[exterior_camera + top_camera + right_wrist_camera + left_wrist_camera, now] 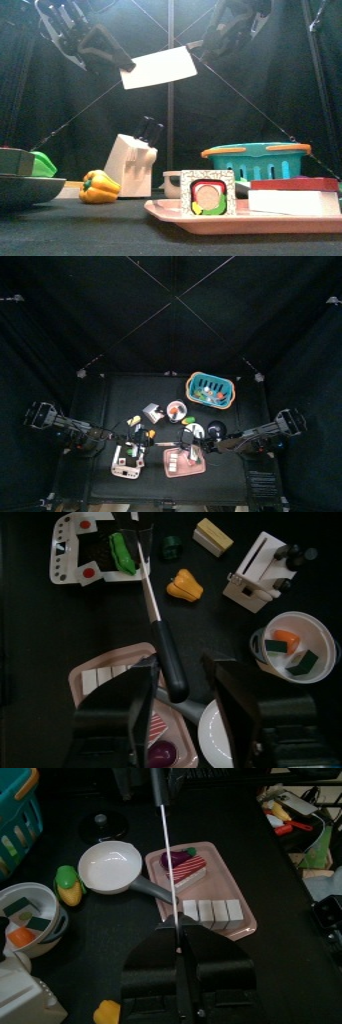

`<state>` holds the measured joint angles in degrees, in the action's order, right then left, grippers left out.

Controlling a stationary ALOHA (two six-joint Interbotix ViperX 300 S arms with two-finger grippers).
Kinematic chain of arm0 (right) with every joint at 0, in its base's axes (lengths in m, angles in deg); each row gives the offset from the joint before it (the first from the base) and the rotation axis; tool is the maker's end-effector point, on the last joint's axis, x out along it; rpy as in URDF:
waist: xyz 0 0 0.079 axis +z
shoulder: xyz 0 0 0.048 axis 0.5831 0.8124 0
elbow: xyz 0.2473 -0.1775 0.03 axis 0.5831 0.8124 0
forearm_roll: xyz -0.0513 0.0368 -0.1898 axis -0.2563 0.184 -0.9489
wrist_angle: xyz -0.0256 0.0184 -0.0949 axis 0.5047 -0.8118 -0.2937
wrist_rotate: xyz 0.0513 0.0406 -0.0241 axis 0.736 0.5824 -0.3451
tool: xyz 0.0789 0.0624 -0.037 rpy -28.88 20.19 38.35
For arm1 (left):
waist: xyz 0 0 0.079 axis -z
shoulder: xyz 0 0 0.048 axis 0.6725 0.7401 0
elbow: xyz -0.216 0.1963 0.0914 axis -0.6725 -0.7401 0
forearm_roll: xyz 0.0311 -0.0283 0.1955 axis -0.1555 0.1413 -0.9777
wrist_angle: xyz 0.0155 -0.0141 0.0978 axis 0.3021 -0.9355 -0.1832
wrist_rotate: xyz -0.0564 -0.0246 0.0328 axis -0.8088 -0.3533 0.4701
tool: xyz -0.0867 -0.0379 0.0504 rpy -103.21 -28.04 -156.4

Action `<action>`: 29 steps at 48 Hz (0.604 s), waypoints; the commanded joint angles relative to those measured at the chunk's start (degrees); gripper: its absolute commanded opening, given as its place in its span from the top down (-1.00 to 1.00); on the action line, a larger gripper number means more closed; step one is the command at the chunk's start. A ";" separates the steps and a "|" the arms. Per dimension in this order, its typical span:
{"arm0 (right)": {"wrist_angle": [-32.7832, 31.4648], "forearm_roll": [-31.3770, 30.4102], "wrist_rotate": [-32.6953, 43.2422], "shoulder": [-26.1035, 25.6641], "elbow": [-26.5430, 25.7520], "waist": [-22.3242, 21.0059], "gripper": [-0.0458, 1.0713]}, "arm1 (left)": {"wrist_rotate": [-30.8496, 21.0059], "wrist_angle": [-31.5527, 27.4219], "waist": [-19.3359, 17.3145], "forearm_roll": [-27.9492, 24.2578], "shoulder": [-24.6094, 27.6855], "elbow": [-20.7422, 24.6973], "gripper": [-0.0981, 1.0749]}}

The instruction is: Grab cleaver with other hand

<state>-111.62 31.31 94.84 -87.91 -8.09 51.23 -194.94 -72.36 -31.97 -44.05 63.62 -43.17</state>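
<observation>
Entry, front to back. Nearest us, at the lower right of the front view, lies a pink tray (167, 213) carrying a picture card (207, 192) that stands upright and a white block (294, 201) to its right. Left of the tray we note a yellow pepper (96, 185), and at the far left edge a white toy stove with something green on it. Just behind the pepper stands a white knife block (131, 163), tilted back. Behind the tray's right half sits a teal basket (257, 160). The cleaver (160, 67) is off the table, held high in the upper middle of the front view, with its pale blade broadside to us and sloping up to the right. The left gripper (178, 940) comes in from the upper left and has its fingers clamped on the blade's lower left end; its wrist view shows the blade edge-on as a thin line running away from the jaws. The right gripper (178, 670) reaches in from the upper right at the handle end. In its wrist view the black handle lies between its two fingers, which stand apart on either side with a gap showing, so we log no grip there. Black curtains close the scene behind both arms.
</observation>
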 commanded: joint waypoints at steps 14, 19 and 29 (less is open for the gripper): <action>1.05 -0.09 0.09 -0.53 -0.09 -0.09 0.17 | 0.44 -0.62 -0.35 -0.18 0.53 1.14 0.29; 1.14 -0.09 0.09 -0.53 0.00 -0.18 0.21 | 0.44 -0.70 -0.35 -0.18 0.53 1.14 0.29; 1.14 -0.09 0.18 -0.53 0.62 -0.44 0.21 | 0.44 -0.70 -0.35 -0.18 0.53 1.23 0.29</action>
<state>-110.74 31.40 94.93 -87.65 -7.13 51.23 -194.50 -72.88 -32.24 -44.23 64.24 -43.25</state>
